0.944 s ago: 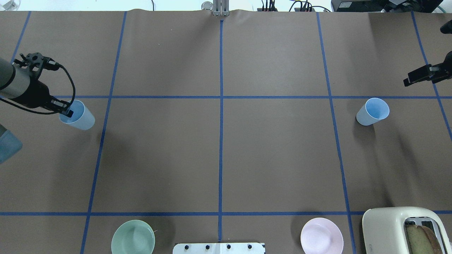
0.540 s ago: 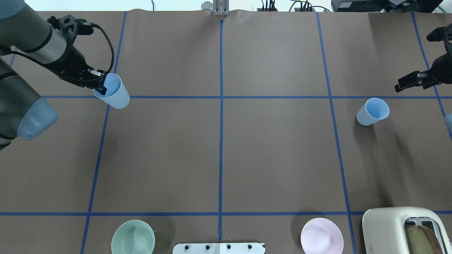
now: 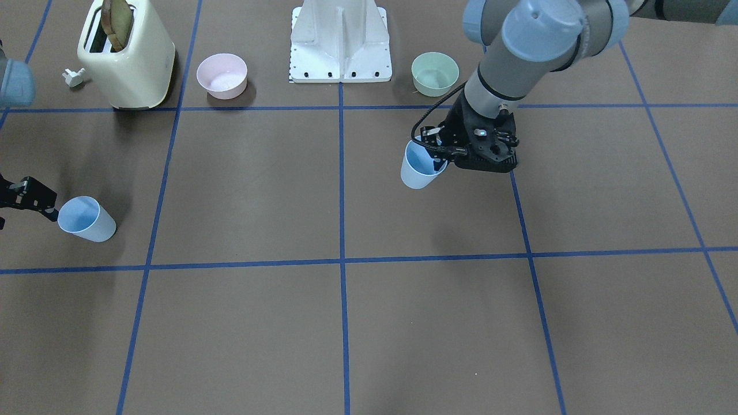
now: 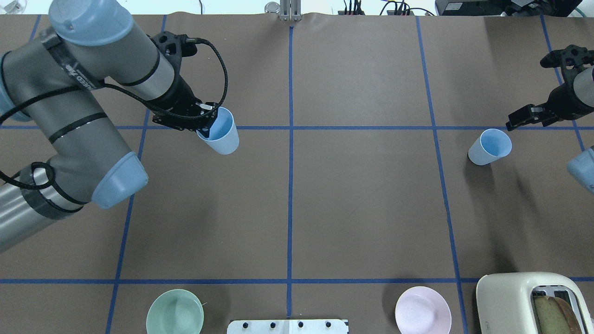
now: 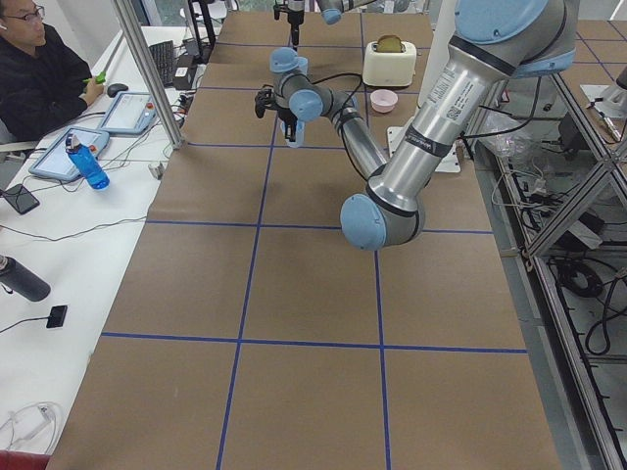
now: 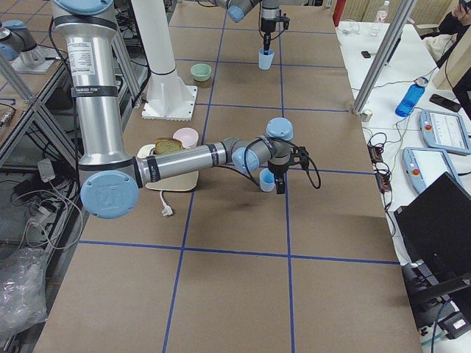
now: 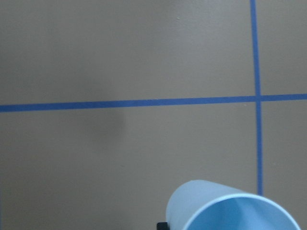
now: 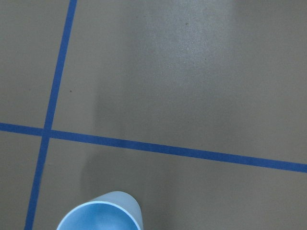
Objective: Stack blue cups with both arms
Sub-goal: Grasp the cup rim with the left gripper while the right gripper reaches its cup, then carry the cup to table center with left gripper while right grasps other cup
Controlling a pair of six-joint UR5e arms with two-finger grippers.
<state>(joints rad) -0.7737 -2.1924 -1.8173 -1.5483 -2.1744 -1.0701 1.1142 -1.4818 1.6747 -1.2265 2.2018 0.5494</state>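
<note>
My left gripper point(image 4: 206, 126) is shut on the rim of one blue cup point(image 4: 222, 135) and holds it tilted above the table, left of the centre line. The cup also shows in the front view point(image 3: 418, 168) and low in the left wrist view point(image 7: 230, 208). The second blue cup point(image 4: 489, 147) stands upright on the table at the right, also in the front view point(image 3: 86, 219). My right gripper point(image 4: 511, 124) hovers just beyond that cup's rim, empty, with its jaws apart. The right wrist view shows that cup's rim point(image 8: 100, 214) at its bottom edge.
A cream toaster point(image 4: 529, 301) with bread stands at the near right corner. A pink bowl point(image 4: 422, 310) and a pale green bowl point(image 4: 175, 311) flank the white base point(image 4: 287, 326). Blue tape lines cross the brown table. An operator point(image 5: 39, 69) sits beyond the table's far side.
My left arm has carried its blue cup to the right, toward the centre line. My right gripper has moved in toward the standing cup.
</note>
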